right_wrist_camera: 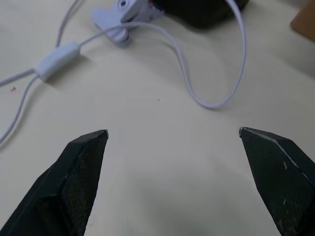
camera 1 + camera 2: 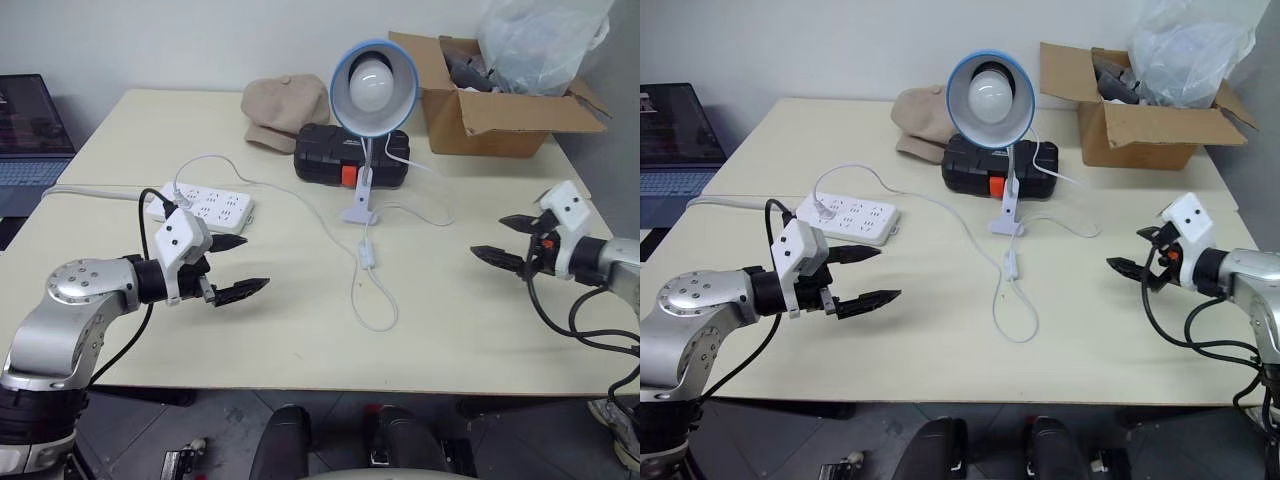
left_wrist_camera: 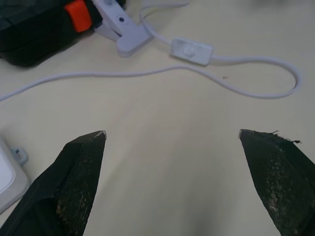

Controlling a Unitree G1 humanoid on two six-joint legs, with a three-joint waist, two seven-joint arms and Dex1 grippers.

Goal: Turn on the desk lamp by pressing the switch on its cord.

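At the far left a laptop [image 2: 30, 125] sits just off the pale worktop [image 2: 300, 330], and the left gripper [image 2: 238, 265] hovers over the near-left part with its fingers spread wide and nothing between them, just this side of a white power strip [image 2: 205, 205]. Toward the middle, the desk lamp [image 2: 372, 90] stands on its clip base in front of a black case [image 2: 350, 157], its bulb unlit; the cord [image 2: 385, 310] loops down from the base toward the near edge, and the switch [image 2: 368, 256] lies on it just below the clip, between the two arms and well apart from both. The right gripper [image 2: 508, 240] hangs over the right side, fingers likewise wide apart and empty. The likely trouble: the switch is slim and rests loose on a smooth top, so an off-centre push could skid it or drag the cord and tip the lamp. A cap [image 2: 285, 110] and an open cardboard box [image 2: 500, 100] sit at the back, before a plain wall.
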